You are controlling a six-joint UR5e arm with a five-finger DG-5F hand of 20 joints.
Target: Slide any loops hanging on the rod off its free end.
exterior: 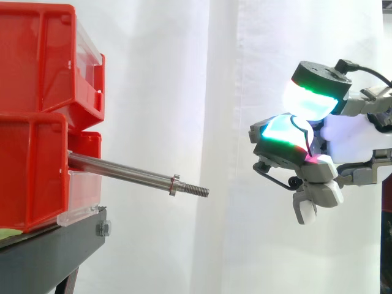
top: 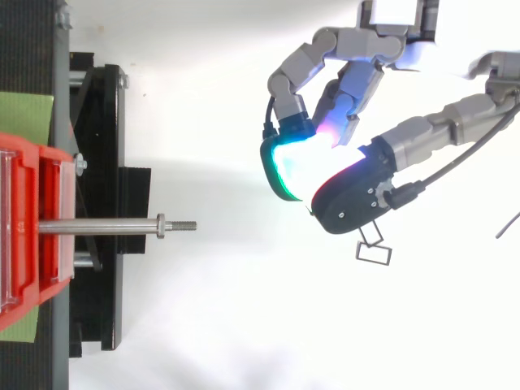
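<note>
A bare steel rod sticks out rightward from between the red bins, ending in a collar and a threaded free tip. Nothing hangs on it. From above, the rod points right from the bins. My hand hovers well to the right of the tip and slightly above it. Its fingers are curled, with the glowing pads pressed together. A thin dark wire loop dangles from between the pads; in the side view the loop shows against the lower glowing pad.
The red bins are stacked on a black stand at the left. A white curtain hangs behind. Open space lies between the rod's tip and the hand.
</note>
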